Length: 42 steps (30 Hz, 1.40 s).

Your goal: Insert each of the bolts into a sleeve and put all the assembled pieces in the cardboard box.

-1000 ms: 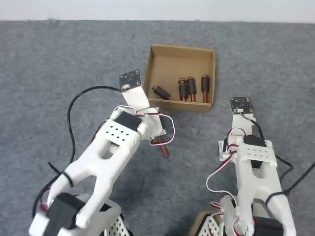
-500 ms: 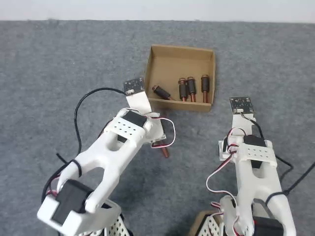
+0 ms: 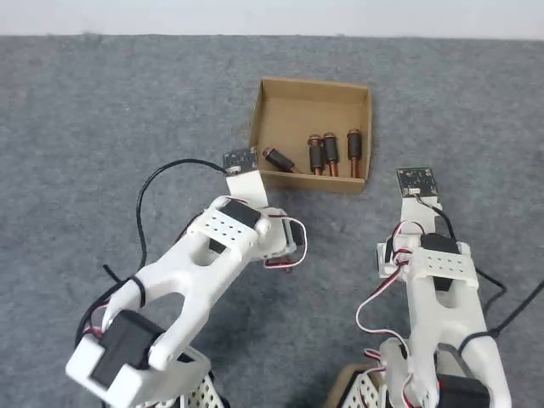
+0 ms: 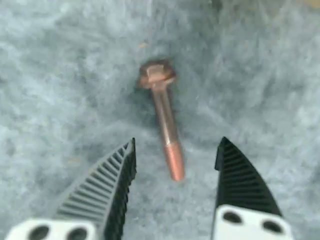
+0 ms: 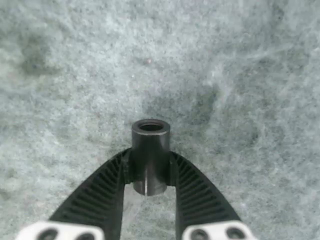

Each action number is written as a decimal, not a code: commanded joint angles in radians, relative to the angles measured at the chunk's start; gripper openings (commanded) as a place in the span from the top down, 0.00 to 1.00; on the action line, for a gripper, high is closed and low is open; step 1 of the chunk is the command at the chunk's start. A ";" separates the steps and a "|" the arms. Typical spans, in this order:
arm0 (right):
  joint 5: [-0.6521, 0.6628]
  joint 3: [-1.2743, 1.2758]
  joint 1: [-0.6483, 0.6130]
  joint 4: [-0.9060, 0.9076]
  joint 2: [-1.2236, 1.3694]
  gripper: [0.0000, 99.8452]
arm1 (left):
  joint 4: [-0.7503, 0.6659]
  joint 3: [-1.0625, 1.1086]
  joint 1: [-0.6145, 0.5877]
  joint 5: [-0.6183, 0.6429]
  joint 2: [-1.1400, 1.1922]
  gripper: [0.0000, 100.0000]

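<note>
A copper bolt (image 4: 162, 112) with a hex head lies flat on the grey carpet, its plain tip toward my left gripper (image 4: 177, 150). That gripper is open, one finger on each side of the bolt's tip, touching nothing. My right gripper (image 5: 149, 157) is shut on a black sleeve (image 5: 150, 140), held just above the carpet with its open bore facing toward the camera. In the high view the left arm (image 3: 221, 246) stands in front of the cardboard box (image 3: 310, 183) and covers the bolt. The right arm (image 3: 433, 272) is lower right of the box.
Several assembled bolt-and-sleeve pieces (image 3: 331, 153) lie along the near wall inside the box. Grey carpet (image 3: 102, 127) spreads to the left and right of the box. Cables loop off both arms near their bases.
The left arm has moved slightly right and away from the box, and in the high view it now covers the bolt that showed beside it before. The right arm has kept still.
</note>
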 commanded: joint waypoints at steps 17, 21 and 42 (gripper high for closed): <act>0.012 -0.002 -0.012 -0.012 -0.050 0.99 | 0.069 -0.294 -0.081 0.014 0.325 0.85; 0.012 -0.002 -0.012 -0.012 -0.050 0.99 | 0.068 -0.305 -0.097 0.014 0.295 0.85; 0.009 -0.002 -0.012 -0.012 -0.050 0.99 | 0.097 -0.380 -0.087 -0.015 0.344 0.99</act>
